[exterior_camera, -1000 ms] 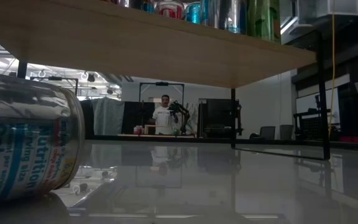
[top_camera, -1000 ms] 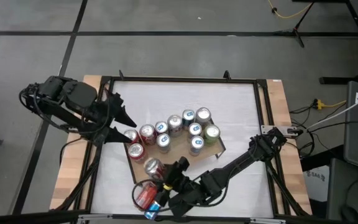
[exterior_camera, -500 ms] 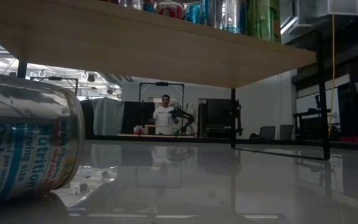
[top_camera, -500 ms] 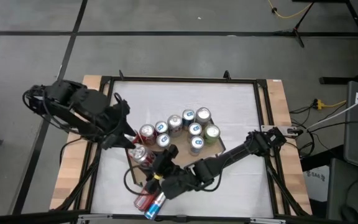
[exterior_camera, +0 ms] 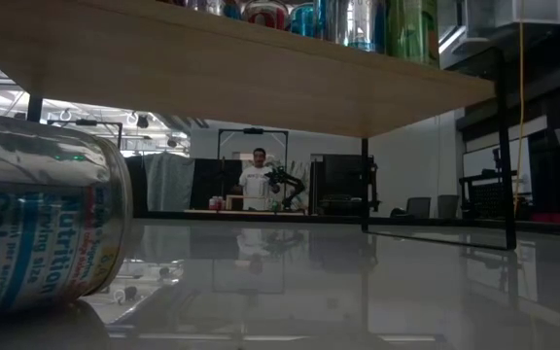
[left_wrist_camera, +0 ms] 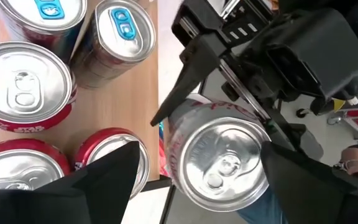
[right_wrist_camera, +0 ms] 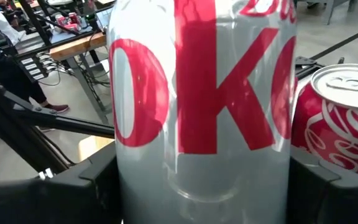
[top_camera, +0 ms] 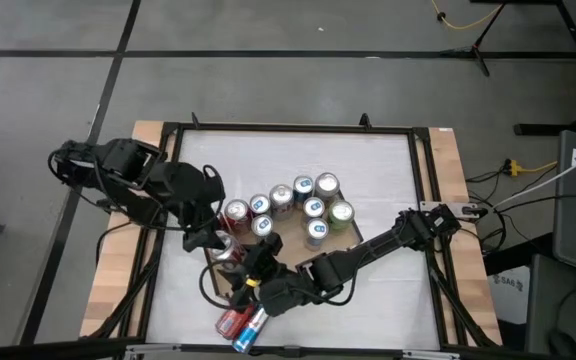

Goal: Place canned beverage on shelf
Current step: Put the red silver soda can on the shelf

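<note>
High view: right gripper [top_camera: 253, 262] is holding a silver can [top_camera: 230, 251] tilted at the near-left corner of the shelf [top_camera: 353, 238], just beside the red cans standing there. Left gripper [top_camera: 205, 222] is hovering close over that same corner, fingers spread wide, the top of that can between them. Approx. ten cans are standing on the shelf board in a loose row. Two more cans, a red one [top_camera: 232, 320] and a blue-ended one [top_camera: 249, 328], are lying on the white counter [top_camera: 388, 290] nr its front edge, apart from the shelf.

Left wrist view is adding detail: silver can [left_wrist_camera: 219, 163] seen from above w/ pull tab, right gripper's dark fingers [left_wrist_camera: 194, 74] clamped on its sides; can is sitting at the shelf edge, whether its base is touching the wood can't tell. Red-topped cans [left_wrist_camera: 23, 93] are standing beside it on the board.

Right wrist view: can [right_wrist_camera: 201, 99] is filling the frame, silver w/ red lettering; a red cola can [right_wrist_camera: 337, 118] just beside it.

Low view is showing only the shelf underside [exterior_camera: 241, 78], can bottoms above, a lying can [exterior_camera: 37, 224] up close, and a person [exterior_camera: 257, 185] far back in the room. Neither gripper showing there.
</note>
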Controlling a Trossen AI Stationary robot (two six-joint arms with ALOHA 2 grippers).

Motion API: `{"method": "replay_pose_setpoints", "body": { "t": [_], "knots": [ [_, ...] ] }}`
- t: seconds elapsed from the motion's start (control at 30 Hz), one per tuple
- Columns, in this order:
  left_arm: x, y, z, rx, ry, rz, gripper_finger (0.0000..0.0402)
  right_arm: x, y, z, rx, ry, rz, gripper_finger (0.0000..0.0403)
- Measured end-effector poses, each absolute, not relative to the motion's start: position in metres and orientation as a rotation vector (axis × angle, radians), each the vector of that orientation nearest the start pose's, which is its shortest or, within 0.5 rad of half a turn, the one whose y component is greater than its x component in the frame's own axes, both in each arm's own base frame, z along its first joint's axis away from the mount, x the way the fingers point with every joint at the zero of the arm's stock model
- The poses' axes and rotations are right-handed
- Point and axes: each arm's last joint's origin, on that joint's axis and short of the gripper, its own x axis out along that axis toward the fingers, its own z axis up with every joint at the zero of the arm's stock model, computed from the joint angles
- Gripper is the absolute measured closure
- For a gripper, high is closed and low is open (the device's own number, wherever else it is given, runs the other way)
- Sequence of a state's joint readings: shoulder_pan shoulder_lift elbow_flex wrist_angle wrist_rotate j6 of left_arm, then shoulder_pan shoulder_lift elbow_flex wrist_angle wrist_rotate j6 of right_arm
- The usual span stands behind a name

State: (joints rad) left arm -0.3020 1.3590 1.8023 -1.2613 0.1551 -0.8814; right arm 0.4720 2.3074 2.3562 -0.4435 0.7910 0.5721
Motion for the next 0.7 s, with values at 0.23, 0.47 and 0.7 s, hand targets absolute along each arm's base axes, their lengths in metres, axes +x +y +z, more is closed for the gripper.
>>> {"method": "replay_pose_setpoints", "body": {
  "t": [0.23, 0.47, 0.7],
  "knots": [
    [0.215, -0.078, 0.451, -0.750, 0.948, -0.059, 0.0072, 0.473, 0.218, 0.337, 0.333, 0.220, -0.388, 0.0112],
    [0.215, -0.080, 0.453, -0.773, 0.932, -0.074, 0.0072, 0.473, 0.219, 0.336, 0.342, 0.238, -0.353, 0.0112],
    [0.216, -0.084, 0.456, -0.773, 0.901, -0.110, 0.0072, 0.473, 0.219, 0.336, 0.361, 0.235, -0.352, 0.0112]
  ]
}}
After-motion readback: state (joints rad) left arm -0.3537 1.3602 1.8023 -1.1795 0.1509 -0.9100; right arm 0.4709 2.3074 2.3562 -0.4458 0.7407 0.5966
